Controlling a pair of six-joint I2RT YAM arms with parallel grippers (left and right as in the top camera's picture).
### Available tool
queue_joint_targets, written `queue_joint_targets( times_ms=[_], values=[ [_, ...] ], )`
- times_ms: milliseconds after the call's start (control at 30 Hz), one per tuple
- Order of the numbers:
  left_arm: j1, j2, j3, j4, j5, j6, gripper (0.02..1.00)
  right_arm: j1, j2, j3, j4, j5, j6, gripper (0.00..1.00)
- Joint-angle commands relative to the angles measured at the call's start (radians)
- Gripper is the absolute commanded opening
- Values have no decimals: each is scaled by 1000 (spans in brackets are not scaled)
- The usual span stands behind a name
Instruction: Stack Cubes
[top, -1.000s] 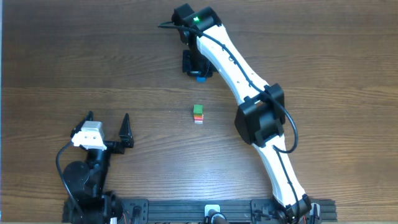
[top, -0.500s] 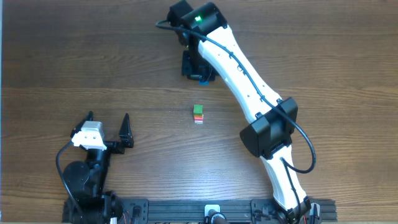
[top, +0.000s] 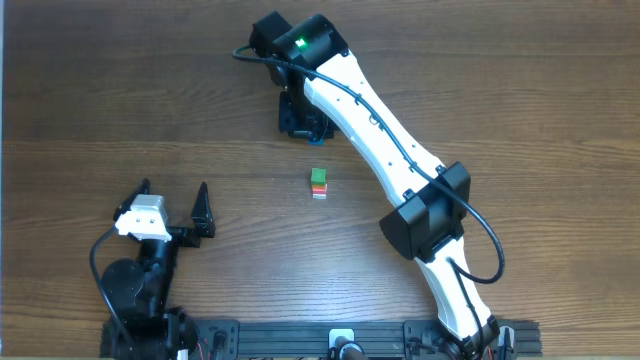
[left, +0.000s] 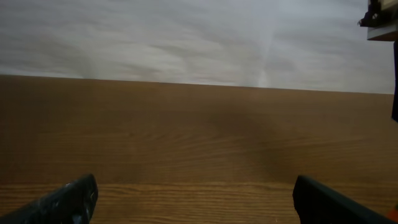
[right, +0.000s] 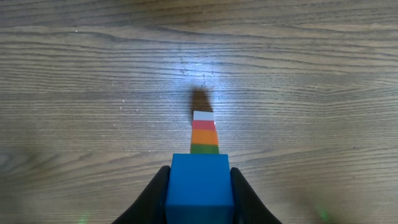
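Observation:
A small stack of cubes (top: 319, 184) stands on the wooden table near its middle, green on top, then orange, red and white beneath. In the right wrist view the same stack (right: 204, 132) lies just beyond a blue cube (right: 199, 188). My right gripper (right: 199, 194) is shut on that blue cube and is held high above the table. From above, the right gripper (top: 303, 124) shows up-table of the stack, a sliver of blue at its tip. My left gripper (top: 174, 193) sits open at the near left, nothing between its fingers.
Bare wooden table (top: 520, 120) surrounds the stack on all sides. The right arm's white links (top: 375, 125) slant across the table right of the stack. A pale wall (left: 186, 37) stands beyond the table's far edge in the left wrist view.
The right gripper with the blue cube has shifted left and slightly down the top view. The left arm has stayed still.

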Motion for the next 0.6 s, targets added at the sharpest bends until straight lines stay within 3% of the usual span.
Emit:
queue_joint_targets(
  times_ms=[33, 300, 600],
  values=[
    [5, -7, -9, 4, 10, 11, 998, 18, -94, -37, -6, 25, 11, 117],
    [5, -7, -9, 4, 10, 11, 998, 23, -251, -272, 72, 45, 61, 119],
    [5, -7, -9, 4, 10, 11, 1000, 24, -358, -539, 265, 8, 86, 115]
  ],
)
